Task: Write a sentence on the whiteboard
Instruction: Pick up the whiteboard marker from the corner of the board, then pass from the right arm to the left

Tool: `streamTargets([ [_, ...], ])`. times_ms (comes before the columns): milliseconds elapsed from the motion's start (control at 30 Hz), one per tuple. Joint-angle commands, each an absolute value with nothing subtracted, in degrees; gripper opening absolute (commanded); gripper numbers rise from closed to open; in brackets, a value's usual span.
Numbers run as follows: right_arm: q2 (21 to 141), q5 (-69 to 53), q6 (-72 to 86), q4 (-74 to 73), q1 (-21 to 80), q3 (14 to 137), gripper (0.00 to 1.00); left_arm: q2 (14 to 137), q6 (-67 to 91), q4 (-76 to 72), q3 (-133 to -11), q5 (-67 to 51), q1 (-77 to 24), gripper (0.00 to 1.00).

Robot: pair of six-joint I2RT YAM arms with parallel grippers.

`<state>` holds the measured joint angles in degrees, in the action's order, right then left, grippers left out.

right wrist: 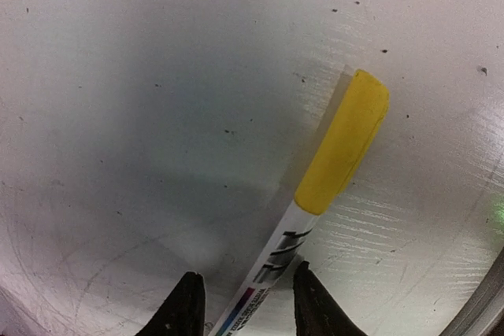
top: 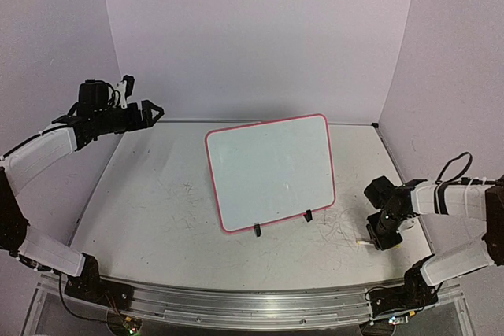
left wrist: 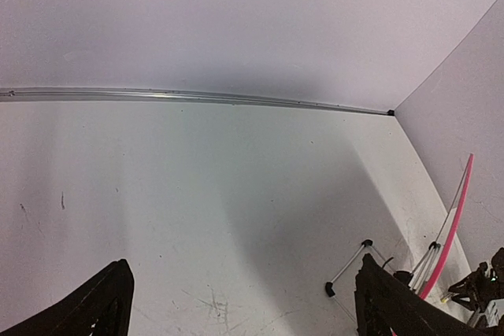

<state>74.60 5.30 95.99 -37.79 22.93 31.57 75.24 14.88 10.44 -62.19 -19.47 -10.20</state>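
A glossy, round-cornered, pink-rimmed whiteboard (top: 272, 171) stands on the scuffed, scratched table (top: 157, 218).

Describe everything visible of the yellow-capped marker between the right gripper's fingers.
The white marker pen with a yellow cap lies on the scuffed grey-white table, cap on, pointing away from the right gripper. Its glossy plastic barrel bears printed lettering and coloured stripes. The black fingers flank the barrel; whether they pinch it cannot be told.

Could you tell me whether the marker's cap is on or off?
On: the yellow cap sits over the end of the marker in the right wrist view.
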Motion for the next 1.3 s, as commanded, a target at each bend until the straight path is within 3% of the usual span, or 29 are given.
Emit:
streamTargets([
  [0, 75.9, 6.1, 98.3, -36.7, 22.7, 31.8, 0.27, 73.5, 14.8, 8.3, -62.4, -20.4, -10.3, 0.99],
  [233, 74.9, 6.9, 96.3, -37.4, 22.7, 32.3, 0.00, 73.2, 14.5, 8.3, -62.4, -20.5, -10.4, 0.99],
  [367, 70.0, 10.5, 89.6, -37.1, 22.7, 33.9, 0.00, 71.8, 14.1, 8.3, -62.9, -21.1, -10.3, 0.99],
  [533, 56.4, 19.1, 63.5, -30.6, 22.8, 39.7, 0.00, 70.9, 16.7, 7.3, -64.4, -24.0, -10.3, 0.99],
  [600, 50.1, 15.6, 46.4, -22.6, 22.8, 40.6, 0.00, 70.7, 19.5, 7.0, -65.9, -27.8, -10.4, 0.99],
  [700, 44.3, -10.1, 23.2, -3.5, 22.8, 40.1, 0.00, 70.5, 27.6, 3.2, -67.7, -36.4, -11.2, 0.98],
  [767, 46.8, -31.5, 14.1, 0.8, 23.1, 43.5, 0.00, 71.1, 31.1, 0.8, -69.2, -40.6, -14.4, 0.95],
  [833, 52.8, -41.2, 7.7, -3.9, 25.5, 49.6, 0.00, 72.8, 31.6, 0.5, -72.3, -42.8, -21.2, 0.96],
  [967, 60.1, -35.5, -3.4, -10.6, 36.4, 57.6, 0.00, 77.1, 33.8, 0.4, -77.0, -45.9, -31.4, 0.95],
  [1267, 67.9, -33.8, -8.5, -10.8, 42.3, 61.0, 0.00, 83.3, 35.7, 1.3, -77.1, -50.9, -41.4, 0.80],
])
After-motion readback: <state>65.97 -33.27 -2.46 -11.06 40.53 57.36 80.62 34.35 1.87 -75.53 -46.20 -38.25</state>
